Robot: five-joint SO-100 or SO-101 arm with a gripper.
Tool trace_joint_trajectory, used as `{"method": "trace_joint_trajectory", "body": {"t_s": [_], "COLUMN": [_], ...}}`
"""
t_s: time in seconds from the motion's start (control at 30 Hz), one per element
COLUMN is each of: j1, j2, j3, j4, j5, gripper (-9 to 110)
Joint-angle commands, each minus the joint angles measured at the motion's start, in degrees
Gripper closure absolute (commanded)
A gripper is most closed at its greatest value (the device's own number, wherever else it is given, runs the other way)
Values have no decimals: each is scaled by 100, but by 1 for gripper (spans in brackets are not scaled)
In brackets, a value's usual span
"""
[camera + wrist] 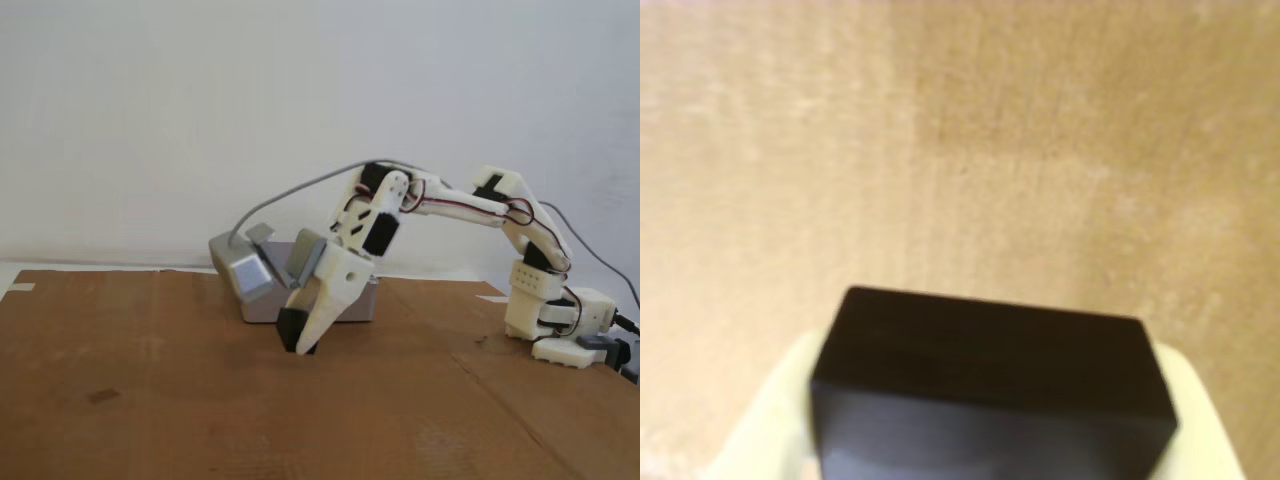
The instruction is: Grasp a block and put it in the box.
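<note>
- The tool (300, 345) at centre frame in the fixed view grips the block (291, 330).
- The block hangs above the brown surface (150, 400).
- The box (362, 303) sits just behind.

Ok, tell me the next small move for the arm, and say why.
Probably lift and carry back toward the box. The block sits between the white fingers in the wrist view, and in the fixed view the gripper holds it low over the cardboard, in front of the box.

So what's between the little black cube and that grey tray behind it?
Nothing. In the fixed view, the hand grips the block just in front of the box, with no object between them.
</note>
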Motion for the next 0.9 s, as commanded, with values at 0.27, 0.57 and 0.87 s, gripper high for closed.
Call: {"method": "trace_joint_trajectory", "body": {"t_s": [0.27,0.57,0.87], "j1": [360,923,1608], "j2": [466,466,466], "j3": [-2101,-3032,-3454], "j4": [1063,1846,2180], "j5": [-44,-281,-281], "gripper": [86,86,86]}}
